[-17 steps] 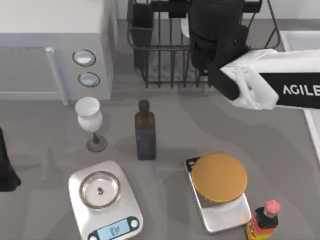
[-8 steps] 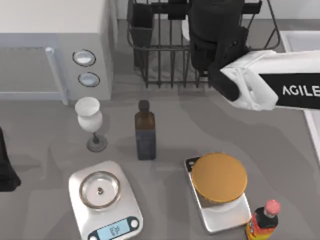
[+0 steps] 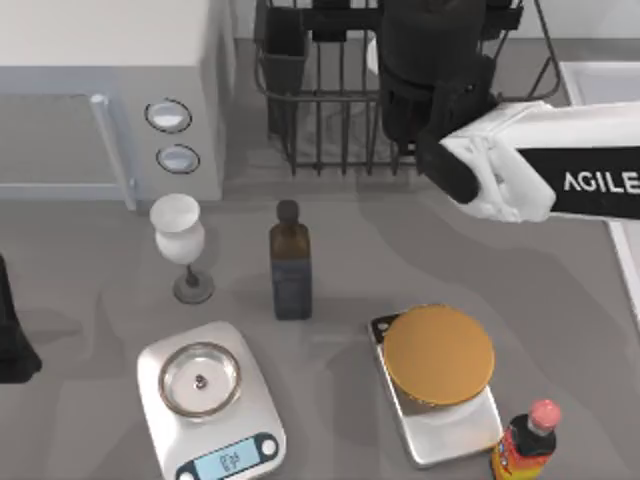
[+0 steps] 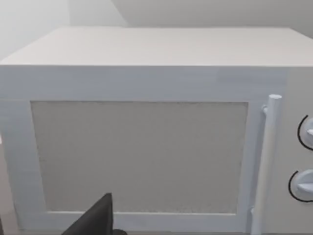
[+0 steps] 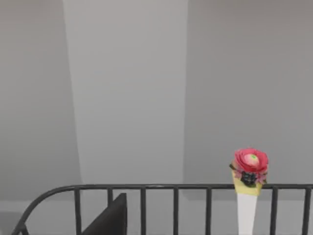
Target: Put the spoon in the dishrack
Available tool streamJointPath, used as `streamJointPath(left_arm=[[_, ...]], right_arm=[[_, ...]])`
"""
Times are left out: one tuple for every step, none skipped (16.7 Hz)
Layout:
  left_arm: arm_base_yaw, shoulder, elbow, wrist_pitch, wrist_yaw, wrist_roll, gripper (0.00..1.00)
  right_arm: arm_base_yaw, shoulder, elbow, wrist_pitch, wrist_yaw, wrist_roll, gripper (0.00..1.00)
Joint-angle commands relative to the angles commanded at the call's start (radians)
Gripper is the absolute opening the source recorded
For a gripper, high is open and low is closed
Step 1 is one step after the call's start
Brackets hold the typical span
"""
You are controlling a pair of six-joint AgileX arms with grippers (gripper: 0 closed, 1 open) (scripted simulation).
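Spoon, flower-topped handle upright, stood beside the dishrack rim bars at the worktop's far edge. My right claw hung over the rack; I could not tell its finger state. I judged placement nearly complete, release unconfirmed.

This is a kitchen in a rendered simulation. A white microwave and a dark wire dishrack stand at the back of a grey bench. In front are two kitchen scales, a goblet, a dark bottle and a sauce bottle.
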Motion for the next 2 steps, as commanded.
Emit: streamJointPath(left_arm=[[0.0,0.0,0.0,0.0,0.0,0.0,1.0],[0.0,0.0,0.0,0.0,0.0,0.0,1.0]], right_arm=[[0.0,0.0,0.0,0.0,0.0,0.0,1.0],[0.0,0.0,0.0,0.0,0.0,0.0,1.0]])
